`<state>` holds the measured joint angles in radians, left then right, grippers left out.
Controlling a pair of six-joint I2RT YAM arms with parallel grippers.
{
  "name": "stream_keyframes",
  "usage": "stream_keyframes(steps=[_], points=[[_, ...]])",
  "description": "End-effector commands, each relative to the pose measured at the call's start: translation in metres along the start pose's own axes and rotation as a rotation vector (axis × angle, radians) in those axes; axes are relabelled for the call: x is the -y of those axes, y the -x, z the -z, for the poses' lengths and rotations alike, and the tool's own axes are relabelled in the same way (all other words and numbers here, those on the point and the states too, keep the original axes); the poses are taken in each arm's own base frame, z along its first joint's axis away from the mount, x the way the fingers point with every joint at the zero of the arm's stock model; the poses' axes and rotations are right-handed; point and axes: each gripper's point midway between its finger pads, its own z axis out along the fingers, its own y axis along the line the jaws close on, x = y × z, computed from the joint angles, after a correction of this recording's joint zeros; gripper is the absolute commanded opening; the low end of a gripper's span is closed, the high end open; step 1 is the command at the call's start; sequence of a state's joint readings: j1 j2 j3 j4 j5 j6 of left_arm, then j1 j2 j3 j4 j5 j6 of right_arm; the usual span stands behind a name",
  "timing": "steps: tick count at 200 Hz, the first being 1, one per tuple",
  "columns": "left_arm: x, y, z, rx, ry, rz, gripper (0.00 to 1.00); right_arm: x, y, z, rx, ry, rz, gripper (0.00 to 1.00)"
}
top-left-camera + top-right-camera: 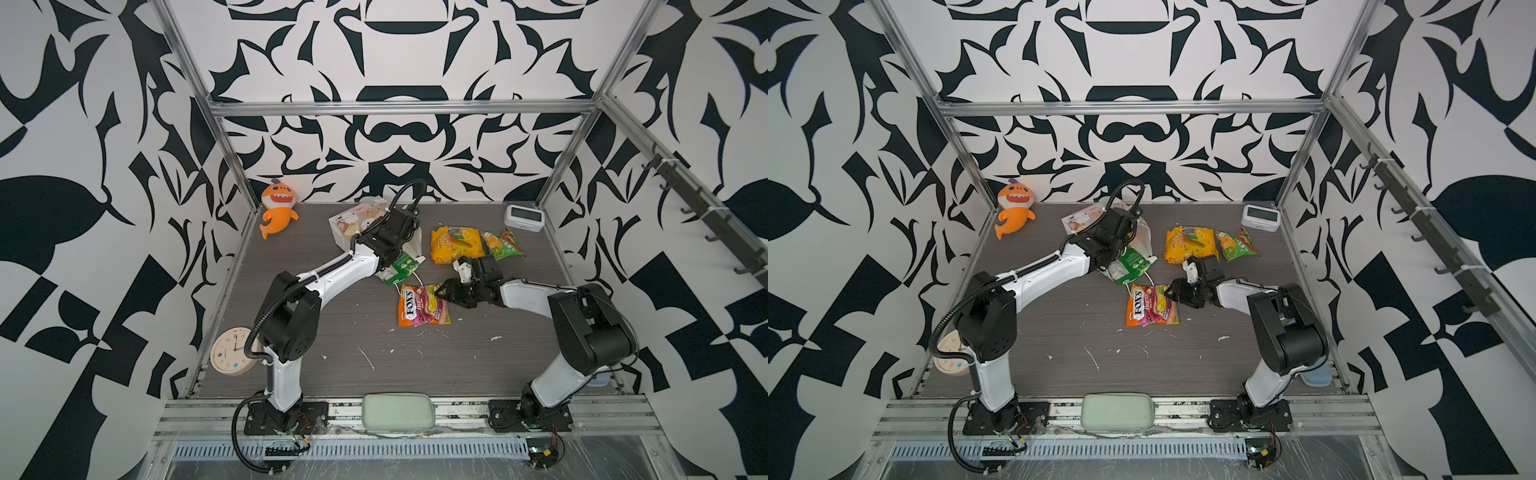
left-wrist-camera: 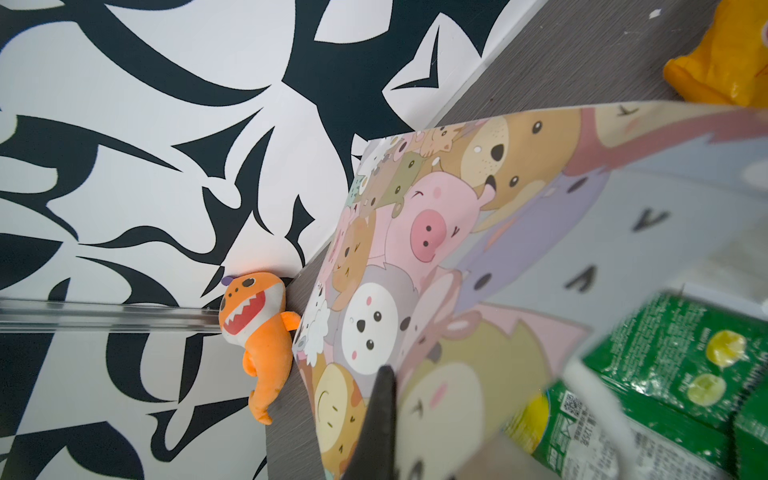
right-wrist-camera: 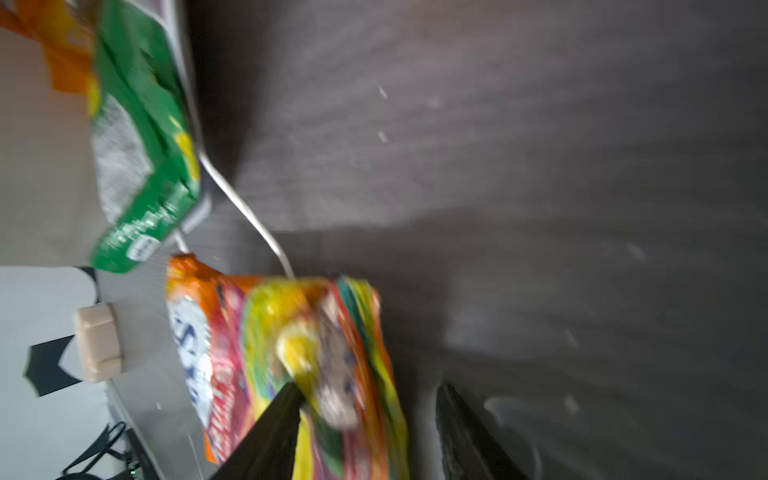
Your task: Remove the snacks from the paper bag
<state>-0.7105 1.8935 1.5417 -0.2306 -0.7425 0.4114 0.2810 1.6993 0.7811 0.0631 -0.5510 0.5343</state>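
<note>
The paper bag (image 1: 357,216) (image 1: 1079,218) lies tipped over at the back middle, and its cartoon-animal face (image 2: 415,249) fills the left wrist view. My left gripper (image 1: 405,226) (image 2: 395,415) is shut on the bag's wall near its mouth. A green snack packet (image 1: 399,268) (image 2: 673,374) sticks out of that mouth. A FOX'S packet (image 1: 422,305) (image 3: 291,353) lies flat on the table in front. My right gripper (image 1: 446,289) (image 3: 370,415) stands open at its right edge, gripping nothing. A yellow packet (image 1: 455,243) and a green-orange packet (image 1: 500,243) lie at the back right.
An orange plush shark (image 1: 277,208) leans in the back left corner. A white digital clock (image 1: 523,218) stands at the back right. A round clock (image 1: 232,351) sits at the left edge and a pale green pouch (image 1: 398,411) on the front rail.
</note>
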Motion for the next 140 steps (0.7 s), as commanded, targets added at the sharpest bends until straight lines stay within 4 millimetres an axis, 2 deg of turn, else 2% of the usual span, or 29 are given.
stream_keyframes(steps=[1,22,60,91,105,140], points=[[-0.026,0.022,0.015,0.055,0.044,0.069,0.04,-0.030,0.022,-0.002,0.036,0.142,0.051,0.40],[-0.027,0.020,0.016,0.053,0.049,0.068,0.03,-0.033,0.024,-0.005,0.030,0.168,0.038,0.17],[-0.028,0.019,0.016,0.050,0.053,0.068,0.04,-0.036,0.024,0.006,0.039,0.135,0.057,0.01],[-0.027,0.020,0.016,0.055,0.055,0.062,0.03,-0.039,0.024,0.031,0.047,0.069,0.095,0.00],[-0.027,0.021,0.016,0.056,0.057,0.057,0.03,-0.033,0.022,0.046,0.030,0.022,0.091,0.00],[-0.029,0.021,0.018,0.060,0.058,0.054,0.04,-0.020,0.026,0.097,0.062,-0.068,0.092,0.00]])
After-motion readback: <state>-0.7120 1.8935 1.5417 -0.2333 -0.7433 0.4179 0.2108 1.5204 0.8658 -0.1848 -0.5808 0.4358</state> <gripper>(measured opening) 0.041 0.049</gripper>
